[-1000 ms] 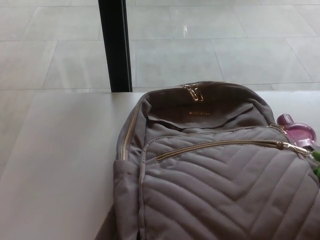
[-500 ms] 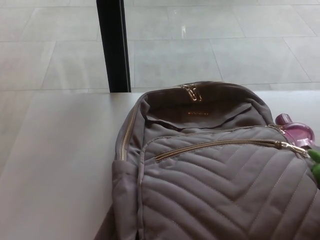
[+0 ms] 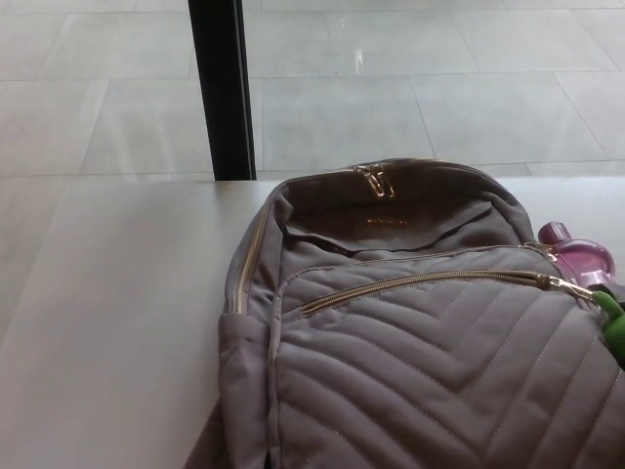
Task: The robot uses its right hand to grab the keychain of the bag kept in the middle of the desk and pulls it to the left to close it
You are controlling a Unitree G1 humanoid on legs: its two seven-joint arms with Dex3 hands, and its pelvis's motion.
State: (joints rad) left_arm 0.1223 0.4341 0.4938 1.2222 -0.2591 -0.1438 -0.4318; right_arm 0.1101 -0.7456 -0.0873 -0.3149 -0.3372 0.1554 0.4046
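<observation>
A grey-brown quilted backpack (image 3: 420,332) lies flat on the white desk (image 3: 117,313), filling the lower right of the head view. A gold zip (image 3: 420,282) runs across its front pocket, and the gold pull (image 3: 576,289) sits at the zip's right end. A green keychain piece (image 3: 612,318) hangs by that pull at the picture's right edge. Two more gold pulls (image 3: 377,183) rest at the top of the bag. Neither of my hands shows.
A pink translucent bottle (image 3: 578,256) lies against the bag's right side. A black post (image 3: 222,88) stands behind the desk's far edge, with a tiled floor (image 3: 439,88) beyond. The desk's bare part lies to the left of the bag.
The view has hardly changed since a second ago. The green keychain piece at the right edge shows a little more.
</observation>
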